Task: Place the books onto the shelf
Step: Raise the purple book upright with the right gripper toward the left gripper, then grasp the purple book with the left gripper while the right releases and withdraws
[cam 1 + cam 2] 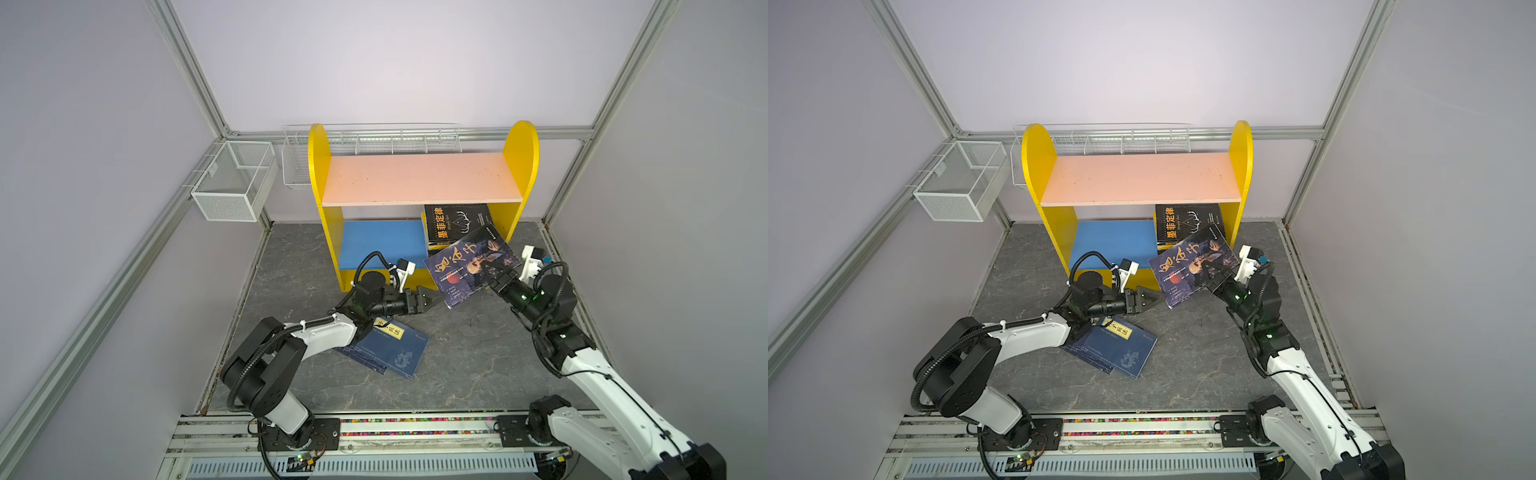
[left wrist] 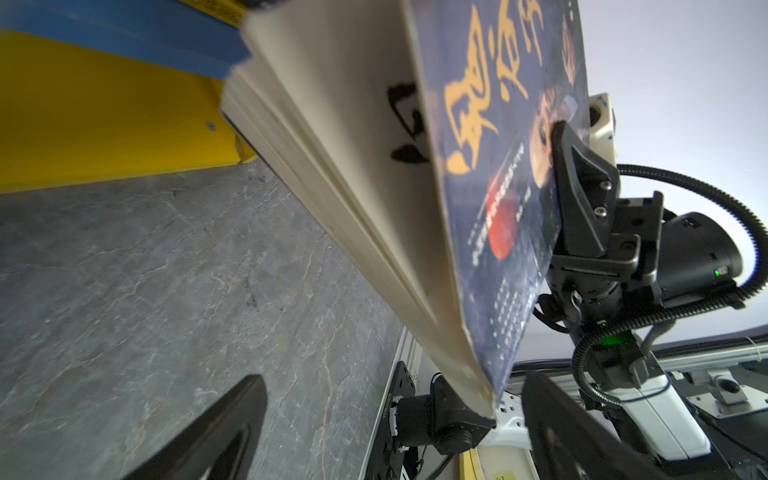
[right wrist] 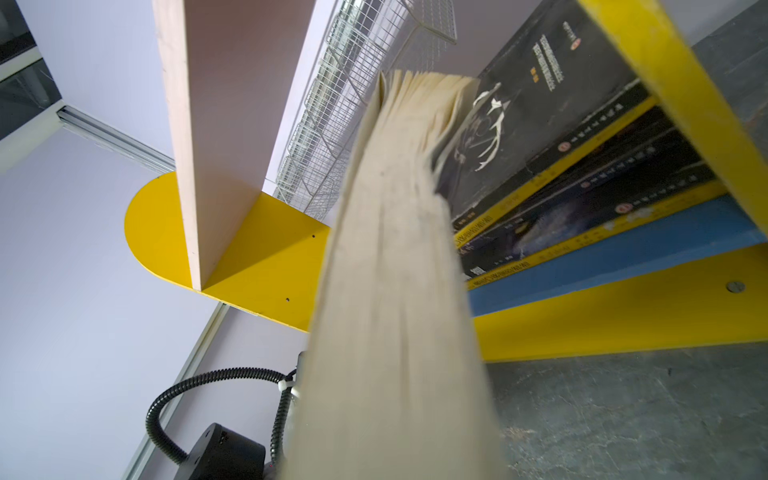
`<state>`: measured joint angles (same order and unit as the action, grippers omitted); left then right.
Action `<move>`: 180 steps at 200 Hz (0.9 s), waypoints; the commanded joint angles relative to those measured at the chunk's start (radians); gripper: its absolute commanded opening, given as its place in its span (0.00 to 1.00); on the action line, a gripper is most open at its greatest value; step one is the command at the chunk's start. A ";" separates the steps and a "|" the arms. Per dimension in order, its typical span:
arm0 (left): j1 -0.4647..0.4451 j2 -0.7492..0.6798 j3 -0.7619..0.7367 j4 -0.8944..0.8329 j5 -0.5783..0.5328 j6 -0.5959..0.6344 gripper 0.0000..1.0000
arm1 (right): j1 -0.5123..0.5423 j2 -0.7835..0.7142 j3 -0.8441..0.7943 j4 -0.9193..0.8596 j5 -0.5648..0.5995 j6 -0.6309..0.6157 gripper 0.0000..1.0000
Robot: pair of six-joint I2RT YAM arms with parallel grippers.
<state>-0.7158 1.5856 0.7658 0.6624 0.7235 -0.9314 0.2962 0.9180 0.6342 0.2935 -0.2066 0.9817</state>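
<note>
1. A grey marbled bench (image 1: 457, 365) sits inside pale lavender walls (image 1: 104, 124) and aluminium framing. The yellow shelf (image 1: 319, 166) stands at the back edge, against the wall.
2. Your right claw (image 1: 492, 268) is clamped on the purple book (image 1: 465, 266). One finger lies on the cover and the other is underneath, coming in from the book's right-hand edge.
3. That book hangs tilted, clear of the bench. In both top views its far corner overlaps the stack of dark books (image 1: 457, 220), and its near corner hangs in front of the shelf's yellow base. The right wrist view looks along its page edge toward that stack.
4. Your left claw (image 1: 432, 300) is spread wide and holds nothing. It sits low, just beside the book's near corner. In the left wrist view that corner hangs between the two spread fingers (image 2: 216, 432); I see it touching neither.
5. The stack of dark books lies flat at the right end of the blue board (image 1: 374, 241), close to the right side panel (image 1: 521, 158). Open blue surface runs to the left of the stack, and the pink board (image 1: 415, 178) above is open along its whole length.
6. The navy books (image 1: 399, 353) lie overlapped on the bench, their far corner hidden under your left forearm. Open bench lies to their right, between the two arms.
7. A wire basket (image 1: 232, 187) hangs on the left frame, and a long one (image 1: 295, 166) runs behind the shelf's top.
</note>
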 commanded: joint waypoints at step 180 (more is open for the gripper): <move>0.037 -0.099 0.014 0.137 -0.275 -0.095 0.00 | 0.073 0.080 0.040 0.134 0.047 0.030 0.06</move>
<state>-0.7303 1.5352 0.7925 0.7822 0.6537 -0.9943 0.3595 1.0439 0.6903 0.4374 -0.1722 1.0466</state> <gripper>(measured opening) 0.104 0.156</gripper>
